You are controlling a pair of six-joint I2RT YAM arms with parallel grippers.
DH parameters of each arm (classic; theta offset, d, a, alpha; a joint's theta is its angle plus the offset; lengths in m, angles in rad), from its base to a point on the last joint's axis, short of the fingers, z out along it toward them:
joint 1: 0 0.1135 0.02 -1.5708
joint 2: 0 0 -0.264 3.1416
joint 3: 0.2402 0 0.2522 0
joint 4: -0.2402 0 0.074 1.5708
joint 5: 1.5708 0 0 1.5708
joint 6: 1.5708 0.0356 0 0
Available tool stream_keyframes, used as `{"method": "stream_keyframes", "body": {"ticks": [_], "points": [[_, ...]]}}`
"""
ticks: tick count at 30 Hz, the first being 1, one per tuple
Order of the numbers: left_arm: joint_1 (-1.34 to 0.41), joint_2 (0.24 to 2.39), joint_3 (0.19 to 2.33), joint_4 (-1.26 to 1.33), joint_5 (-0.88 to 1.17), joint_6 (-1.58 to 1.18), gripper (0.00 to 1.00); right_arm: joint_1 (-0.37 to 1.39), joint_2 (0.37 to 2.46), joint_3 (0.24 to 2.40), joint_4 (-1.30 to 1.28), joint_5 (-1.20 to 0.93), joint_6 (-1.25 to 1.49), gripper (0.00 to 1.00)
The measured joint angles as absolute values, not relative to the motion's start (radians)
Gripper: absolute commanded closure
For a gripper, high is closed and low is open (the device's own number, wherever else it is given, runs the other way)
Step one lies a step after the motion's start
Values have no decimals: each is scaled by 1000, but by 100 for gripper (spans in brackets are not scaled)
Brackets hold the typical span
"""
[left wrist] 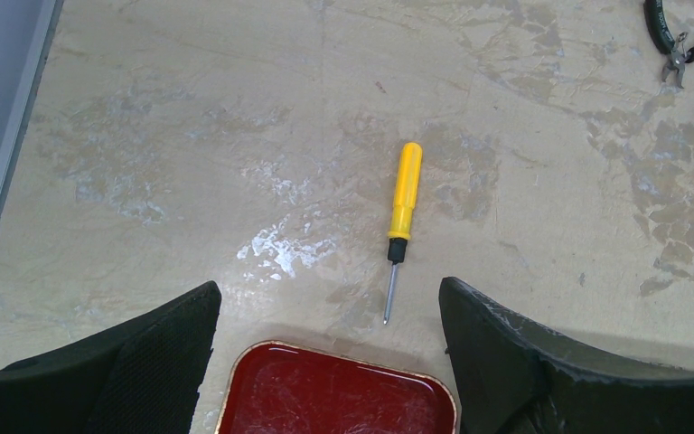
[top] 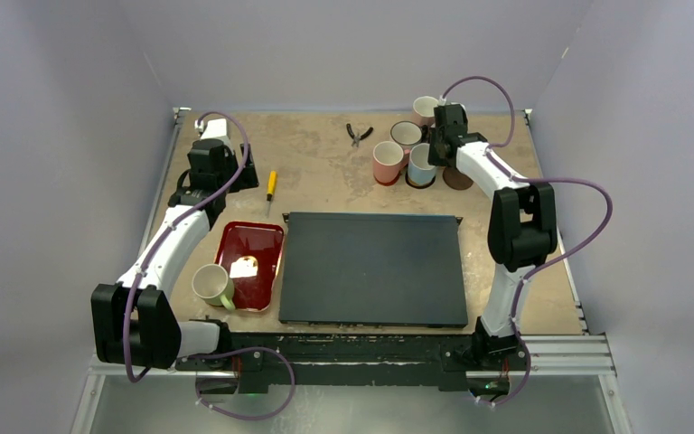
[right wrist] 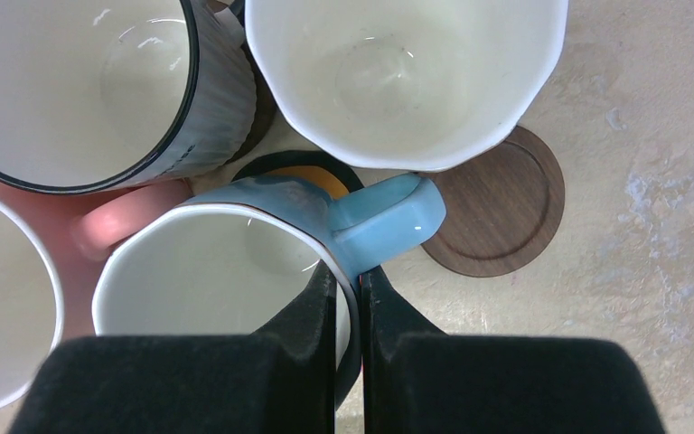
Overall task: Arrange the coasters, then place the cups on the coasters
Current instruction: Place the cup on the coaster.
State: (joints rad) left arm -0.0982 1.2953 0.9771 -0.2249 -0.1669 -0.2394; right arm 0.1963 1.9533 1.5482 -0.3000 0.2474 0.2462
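Observation:
My right gripper [right wrist: 348,276] is shut on the rim of the light blue cup [right wrist: 235,271] beside its handle, one finger inside and one outside. The cup stands over a yellow and black coaster [right wrist: 312,176]. Pressed around it are a white cup with a black rim [right wrist: 81,90], a pale cup [right wrist: 407,72] and a salmon pink cup [right wrist: 0,307]. A brown wood coaster [right wrist: 506,212] lies to the right of the light blue cup. This cluster sits at the back right, round the light blue cup [top: 421,165]. A light green cup [top: 211,284] is by the red tray. My left gripper [left wrist: 325,312] hangs open and holds nothing.
A red tray [top: 251,265] with a small pale thing on it lies front left, next to a large black mat [top: 372,268]. A yellow screwdriver [left wrist: 402,208] lies just beyond the tray. Pliers [top: 358,134] lie at the back, left of the cups.

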Motion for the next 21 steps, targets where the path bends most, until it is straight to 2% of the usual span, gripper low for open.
{"method": "stream_keyframes", "body": {"ticks": [2, 6, 11, 18, 21], "points": [[-98, 1295, 977, -225, -167, -239, 14, 196, 1954, 1548, -300, 250, 248, 100], [-98, 1295, 977, -225, -167, -239, 14, 196, 1957, 1548, -300, 256, 258, 91], [-98, 1296, 977, -225, -165, -239, 14, 196, 1957, 1548, -299, 263, 270, 76], [-98, 1296, 977, -225, -163, -239, 14, 196, 1957, 1549, -280, 267, 273, 69], [-98, 1297, 977, -225, -163, -239, 14, 196, 1957, 1549, -279, 266, 273, 63]]}}
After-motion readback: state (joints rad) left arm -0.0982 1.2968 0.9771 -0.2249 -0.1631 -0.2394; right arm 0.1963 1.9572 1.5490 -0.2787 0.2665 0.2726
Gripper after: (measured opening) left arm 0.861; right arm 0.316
